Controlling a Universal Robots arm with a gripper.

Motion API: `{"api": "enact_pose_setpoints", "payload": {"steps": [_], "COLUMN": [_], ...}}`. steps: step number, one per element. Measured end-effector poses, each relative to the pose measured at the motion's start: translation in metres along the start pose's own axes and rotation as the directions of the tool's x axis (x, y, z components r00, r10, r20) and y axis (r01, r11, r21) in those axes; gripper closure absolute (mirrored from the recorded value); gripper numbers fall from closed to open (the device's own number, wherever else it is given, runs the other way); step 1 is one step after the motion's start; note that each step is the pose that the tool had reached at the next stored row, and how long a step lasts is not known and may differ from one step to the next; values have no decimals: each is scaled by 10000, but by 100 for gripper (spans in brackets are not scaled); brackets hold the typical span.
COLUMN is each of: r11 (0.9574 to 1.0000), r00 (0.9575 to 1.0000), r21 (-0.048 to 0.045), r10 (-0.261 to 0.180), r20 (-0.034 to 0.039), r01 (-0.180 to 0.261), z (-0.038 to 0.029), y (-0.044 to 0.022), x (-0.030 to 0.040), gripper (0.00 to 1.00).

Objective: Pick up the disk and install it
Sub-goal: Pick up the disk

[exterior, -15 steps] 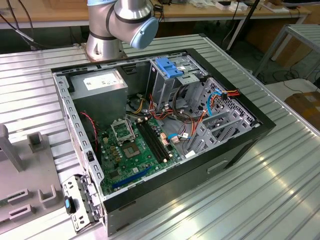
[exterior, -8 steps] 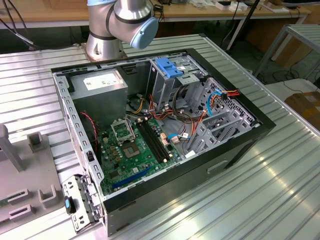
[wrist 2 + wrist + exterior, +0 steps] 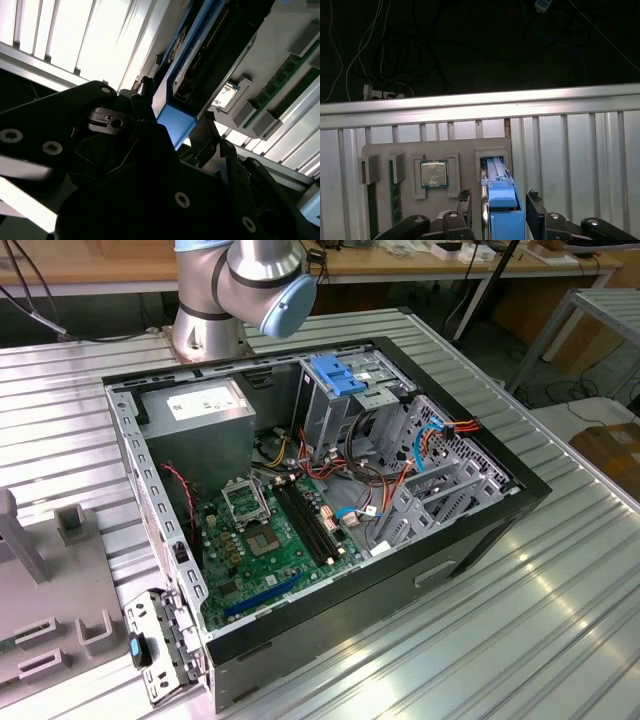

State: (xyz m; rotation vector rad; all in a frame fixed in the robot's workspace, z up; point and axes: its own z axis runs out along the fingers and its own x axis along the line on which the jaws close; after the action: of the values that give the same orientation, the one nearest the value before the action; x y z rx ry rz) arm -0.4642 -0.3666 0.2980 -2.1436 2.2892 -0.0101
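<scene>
We find the grey-metal disk in its bright blue plastic frame (image 3: 502,215) standing edgewise in the pale grey holder tray (image 3: 460,150). The black gripper (image 3: 499,201) straddles it, jaws apart. We'd centre first, then close squarely.

Slot walls (image 3: 478,167) flank the disk (image 3: 502,220); cables (image 3: 390,485) crowd the drive cage (image 3: 335,420).

Silver arm (image 3: 238,275) with pale-blue joint cap (image 3: 290,302); black, screw-studded end effector (image 3: 500,212).
</scene>
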Motion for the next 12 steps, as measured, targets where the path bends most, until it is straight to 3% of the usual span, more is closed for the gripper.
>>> {"api": "enact_pose_setpoints", "payload": {"steps": [4, 6, 12], "r11": [10000, 10000, 10000], "r00": [10000, 10000, 10000], "r21": [0, 0, -1], "r10": [-2, -2, 9], "r20": [0, 0, 0], "r01": [2, 2, -9], "z": [13, 13, 18], "y": [1, 1, 1], "x": [-7, -7, -17], "gripper": [45, 53, 53]}}
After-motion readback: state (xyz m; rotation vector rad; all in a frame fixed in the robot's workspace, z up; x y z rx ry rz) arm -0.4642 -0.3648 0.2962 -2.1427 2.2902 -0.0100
